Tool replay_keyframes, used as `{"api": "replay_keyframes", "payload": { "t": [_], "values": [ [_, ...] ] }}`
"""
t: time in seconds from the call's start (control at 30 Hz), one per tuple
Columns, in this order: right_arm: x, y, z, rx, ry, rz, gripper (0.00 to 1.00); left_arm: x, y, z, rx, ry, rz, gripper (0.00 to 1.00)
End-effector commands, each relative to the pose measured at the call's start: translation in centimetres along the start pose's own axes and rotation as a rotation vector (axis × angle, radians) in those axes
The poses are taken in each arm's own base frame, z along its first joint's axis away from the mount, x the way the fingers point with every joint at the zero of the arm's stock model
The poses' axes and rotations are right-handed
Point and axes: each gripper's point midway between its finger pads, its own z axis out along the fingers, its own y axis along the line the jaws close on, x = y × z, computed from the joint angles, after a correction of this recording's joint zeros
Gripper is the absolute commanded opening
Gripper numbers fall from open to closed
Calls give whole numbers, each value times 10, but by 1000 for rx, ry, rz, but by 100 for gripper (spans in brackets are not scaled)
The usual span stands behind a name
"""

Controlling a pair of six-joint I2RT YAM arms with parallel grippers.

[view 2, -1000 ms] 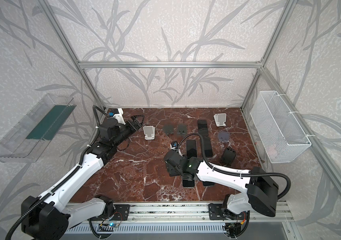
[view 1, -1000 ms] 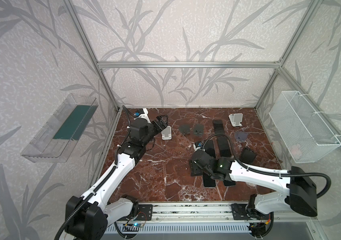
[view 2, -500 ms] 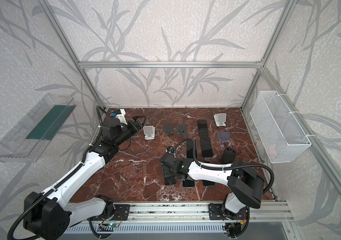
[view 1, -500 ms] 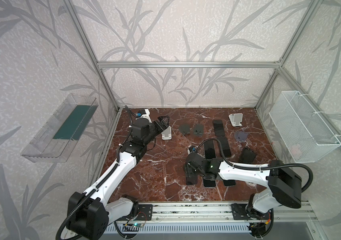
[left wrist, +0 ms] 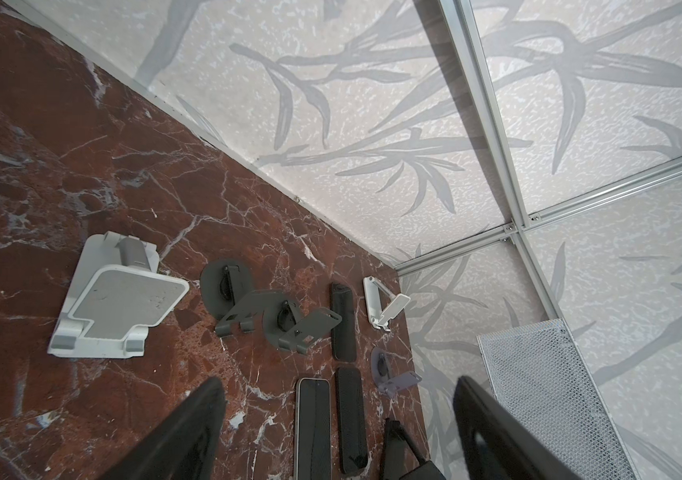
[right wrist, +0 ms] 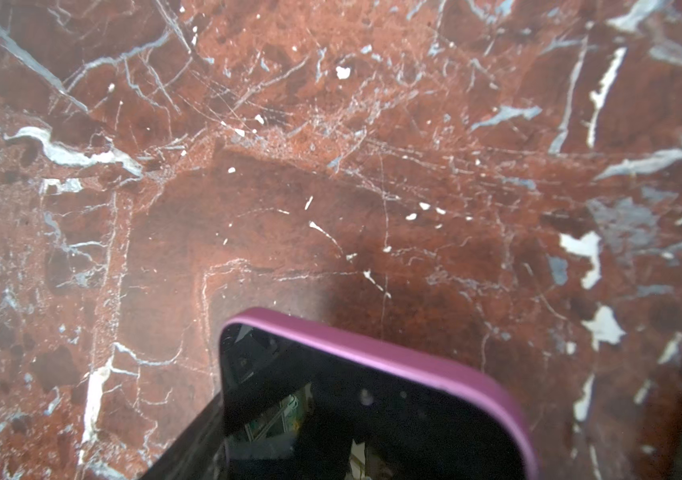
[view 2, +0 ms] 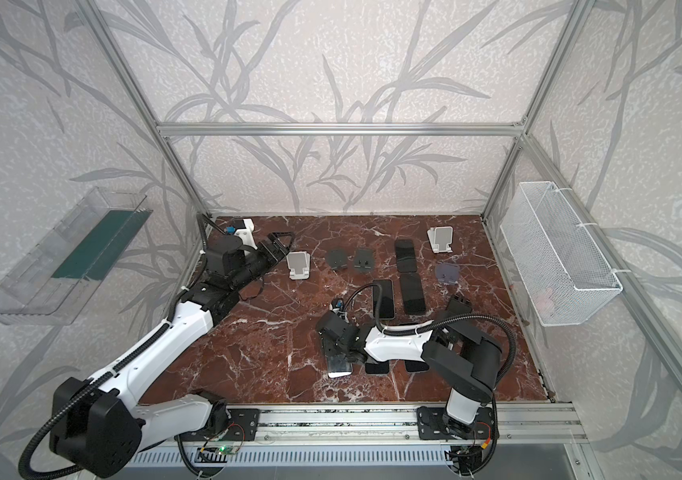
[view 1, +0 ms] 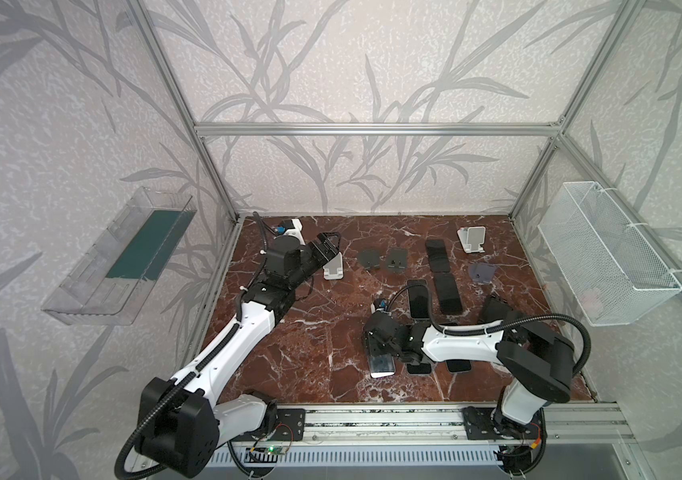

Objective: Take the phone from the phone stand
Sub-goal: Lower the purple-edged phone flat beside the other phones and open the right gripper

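Observation:
A phone (right wrist: 372, 395) in a pink case, screen up, sits between the fingers of my right gripper (view 1: 377, 345), which is shut on it. It hangs low over the red marble at the front middle, and its free end (view 1: 381, 365) points to the front edge in both top views. It rests on no phone stand. My left gripper (left wrist: 337, 382) stands open and empty at the back left, just beside an empty white phone stand (view 1: 333, 268), which the left wrist view shows as well (left wrist: 115, 299).
Two dark grey stands (view 1: 383, 261), a second white stand (view 1: 472, 240), a purplish stand (view 1: 481, 273) and a black stand (view 1: 495, 307) stand further back. Several dark phones (view 1: 441, 270) lie flat in the middle right. A wire basket (view 1: 605, 257) hangs on the right wall.
My right gripper has carried the phone to the left and toward the front edge, lower over the marble. The left gripper has barely shifted beside the white stand.

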Motion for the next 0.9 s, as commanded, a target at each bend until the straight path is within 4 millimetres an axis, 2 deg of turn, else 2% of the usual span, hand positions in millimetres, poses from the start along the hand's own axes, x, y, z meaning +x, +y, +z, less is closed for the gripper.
{"api": "replay_keyframes", "payload": {
  "t": [0.0,0.17,0.37,0.47,0.63,0.87],
  "values": [
    [15,-20,12,66,20,12,73,4,4,6,8,19,-26,86],
    [26,-30,12,107,57,36,75,7,8,10,-1,32,-31,86],
    [26,-45,1,153,36,34,76,10,9,12,5,43,-38,86],
    [17,-36,-2,146,35,-39,79,10,10,13,-2,42,-37,86],
    [12,-13,3,136,102,-209,92,11,13,15,-12,45,-35,86],
    [10,-5,14,152,124,-297,95,11,12,15,-8,49,-35,86]
  ]
}}
